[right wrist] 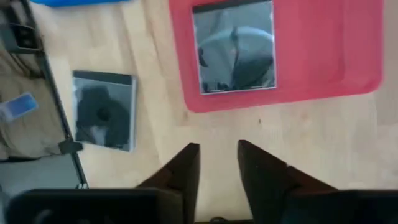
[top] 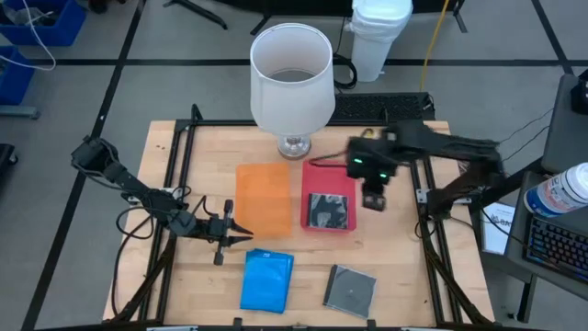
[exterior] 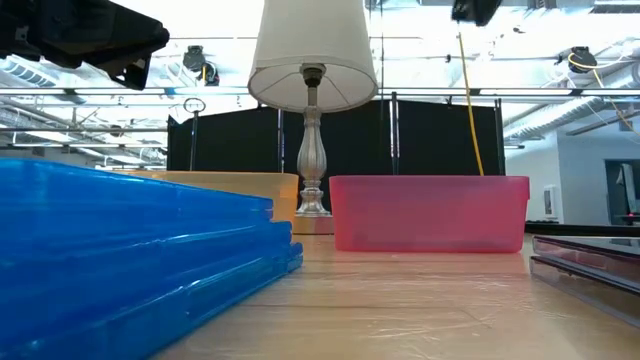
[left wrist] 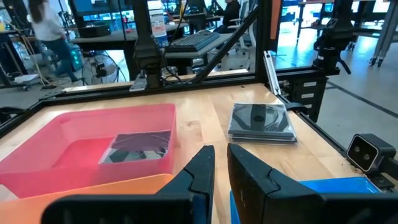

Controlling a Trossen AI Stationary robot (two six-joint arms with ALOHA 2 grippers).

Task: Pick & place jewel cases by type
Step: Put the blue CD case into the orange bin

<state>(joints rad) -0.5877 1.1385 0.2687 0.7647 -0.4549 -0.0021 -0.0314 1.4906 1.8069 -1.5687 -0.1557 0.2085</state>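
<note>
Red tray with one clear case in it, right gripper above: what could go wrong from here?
1. The dark/clear jewel cases near the table's front edge lie stacked; a grasp may lift only the top one or push the stack off the edge.
2. The blue jewel cases are stacked unevenly and could slide apart when gripped.
3. The left gripper rests close beside the orange tray; a swing could nudge it.
</note>
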